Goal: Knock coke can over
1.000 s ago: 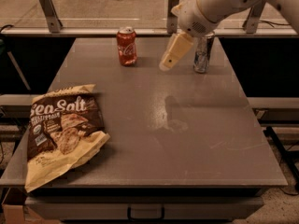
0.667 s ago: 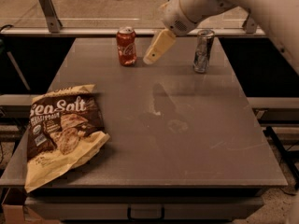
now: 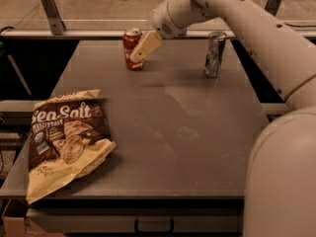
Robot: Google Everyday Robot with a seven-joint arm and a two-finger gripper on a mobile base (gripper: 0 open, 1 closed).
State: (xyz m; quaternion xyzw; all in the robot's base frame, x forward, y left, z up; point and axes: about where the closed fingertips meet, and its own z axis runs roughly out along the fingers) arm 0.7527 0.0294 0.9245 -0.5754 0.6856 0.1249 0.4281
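Red coke can upright, right side hidden behind the gripper

Cans: we counted two – coke can, silver can.
Chip bag: one.
Gripper: one, at the coke can.

The coke can is small and red with a silver top. It stands upright near the far edge of the table, left of its middle. The gripper slants across the can's right side; whether it touches the can cannot be told.
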